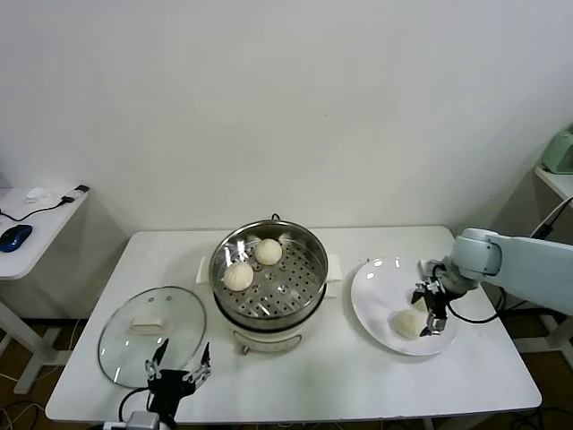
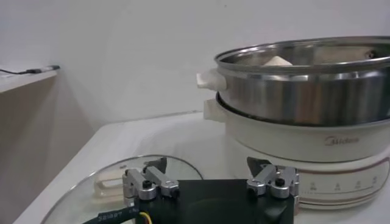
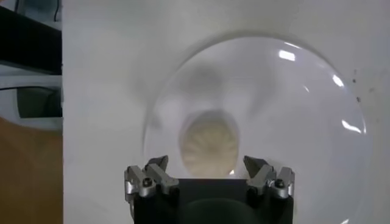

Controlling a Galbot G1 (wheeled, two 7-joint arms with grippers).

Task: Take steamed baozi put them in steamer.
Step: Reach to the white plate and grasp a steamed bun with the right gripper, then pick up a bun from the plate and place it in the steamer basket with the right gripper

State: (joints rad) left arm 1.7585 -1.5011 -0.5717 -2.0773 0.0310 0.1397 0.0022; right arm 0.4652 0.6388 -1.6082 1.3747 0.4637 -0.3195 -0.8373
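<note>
Cream-white baozi (image 3: 209, 144) sits with another on the plate (image 1: 372, 296), directly under my right gripper (image 3: 209, 169), whose fingers are spread wide, holding nothing and straddling the bun. Two more buns (image 1: 238, 276) are in the steamer (image 1: 309, 260), left of the plate. Left gripper (image 1: 179, 364) is parked, open, by the glass lid (image 1: 116, 345).

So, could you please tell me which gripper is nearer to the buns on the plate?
The right gripper: it hangs open directly over the buns. The left gripper sits far away beside the glass lid.
</note>
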